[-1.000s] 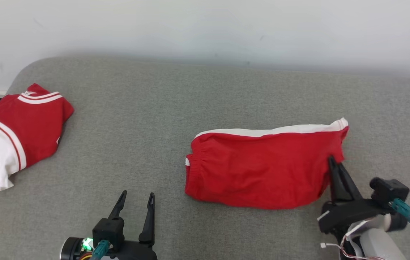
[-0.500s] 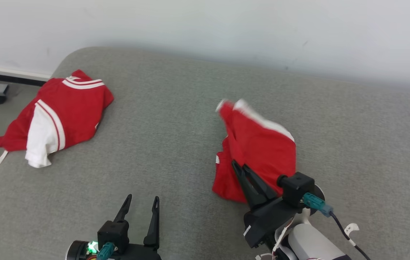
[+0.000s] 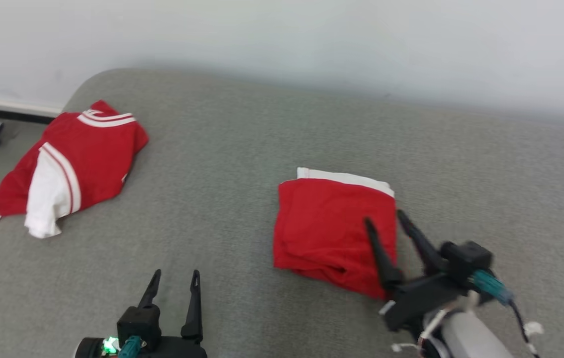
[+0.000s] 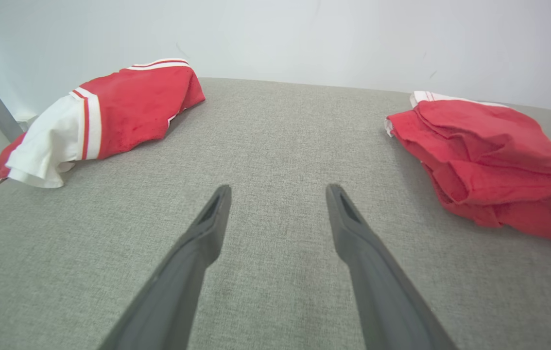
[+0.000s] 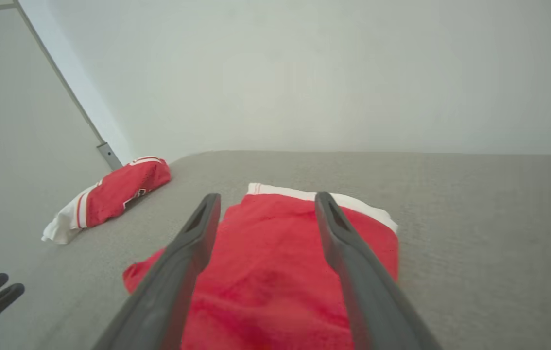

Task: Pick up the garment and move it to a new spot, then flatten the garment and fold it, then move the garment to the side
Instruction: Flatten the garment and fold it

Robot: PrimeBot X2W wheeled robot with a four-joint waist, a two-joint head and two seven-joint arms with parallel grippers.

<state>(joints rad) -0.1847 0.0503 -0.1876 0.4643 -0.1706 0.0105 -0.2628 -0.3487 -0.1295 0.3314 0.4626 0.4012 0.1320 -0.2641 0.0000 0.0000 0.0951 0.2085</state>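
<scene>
Garments are numbering two on the grey pad (image 3: 242, 139): one set of folded red shorts (image 3: 331, 228) and one red-and-white shirt (image 3: 78, 159). Grippers are numbering two as well.

In the head view the shorts are lying just off centre toward 4 o'clock, folded into a near-square stack with a white band along the 12 o'clock edge. The shirt is lying well apart at 9 o'clock, near the pad's rounded corner, with one white sleeve reaching toward the pad's edge.

The right gripper (image 3: 384, 217) is standing at 4 o'clock with its jaws spread wide and nothing between them. One fingertip is showing over the shorts' 3 o'clock side, and the other is showing just off their 3 o'clock edge. Neither tip is touching the cloth. The left gripper (image 3: 176, 272) is resting at 7 o'clock, jaws wide apart and gripping nothing, with bare pad ahead of it.

Bare pad is running between the shorts and the shirt, and from the shorts out to 3 o'clock. The wall (image 3: 282, 40) is closing off the pad's 12 o'clock side. The pad's edge is curving down at 9 o'clock, with a dark skirting strip (image 3: 8, 108) showing beyond it.
</scene>
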